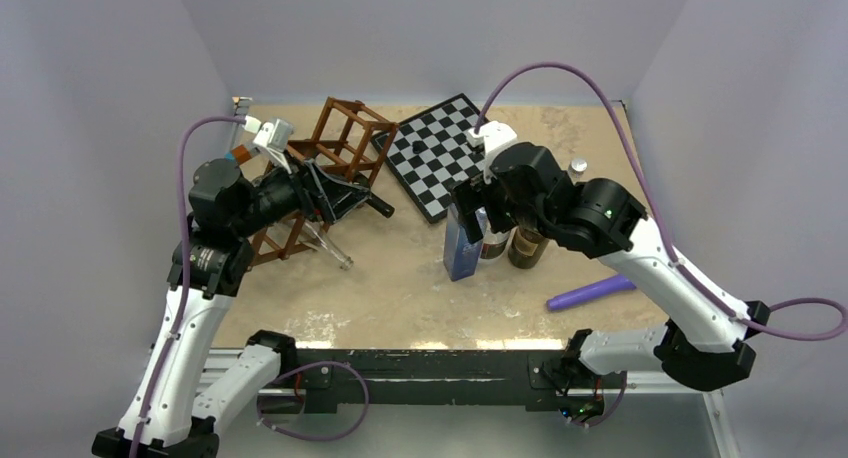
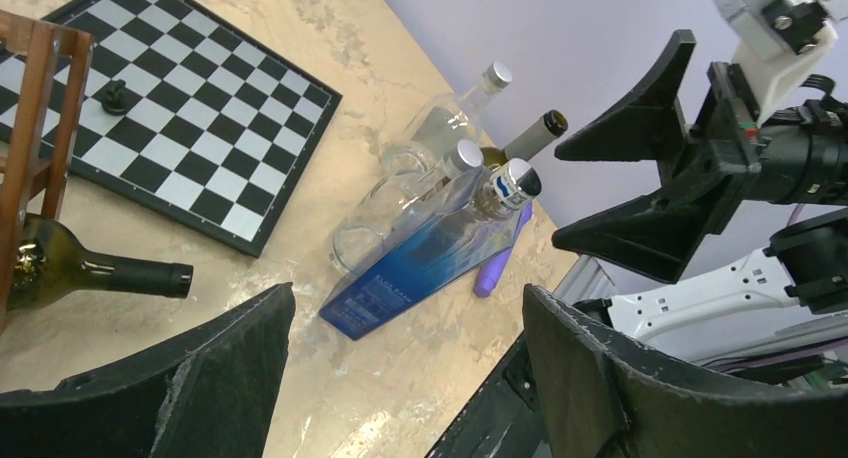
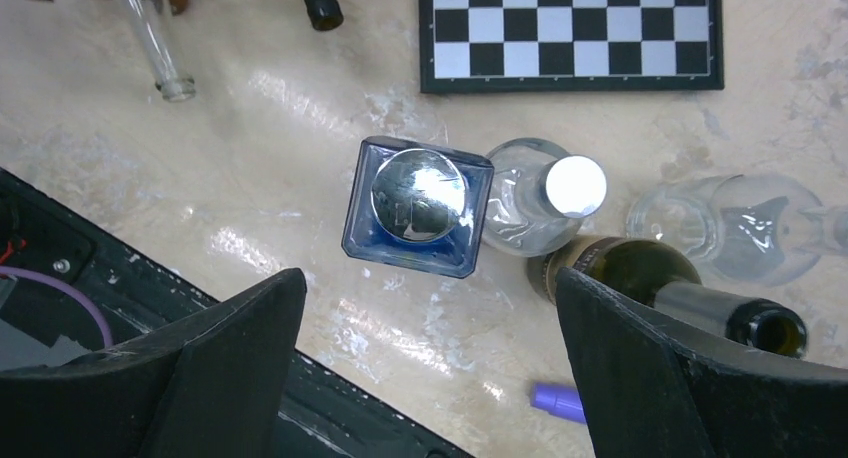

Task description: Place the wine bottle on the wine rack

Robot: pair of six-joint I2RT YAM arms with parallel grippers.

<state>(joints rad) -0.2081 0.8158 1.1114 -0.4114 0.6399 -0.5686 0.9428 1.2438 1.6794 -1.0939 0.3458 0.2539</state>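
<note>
One green wine bottle [image 2: 70, 268] in wine rack [image 2: 45, 118] (neck protruding), both jaws wide.

The left arm [image 1: 185, 318] and the right arm [image 1: 690, 278] have white lower links and black joint housings, and a thin purple cable [image 1: 183, 178] runs along each one to a small white camera block [image 1: 272, 133] at the wrist. The left tool [image 2: 408, 303] and the right tool [image 3: 430, 278] each carry two broad, matte black wedge-shaped fingers [image 2: 190, 378] with rough edges. A small green light [image 1: 607, 214] shines on the right arm's black housing.
</note>
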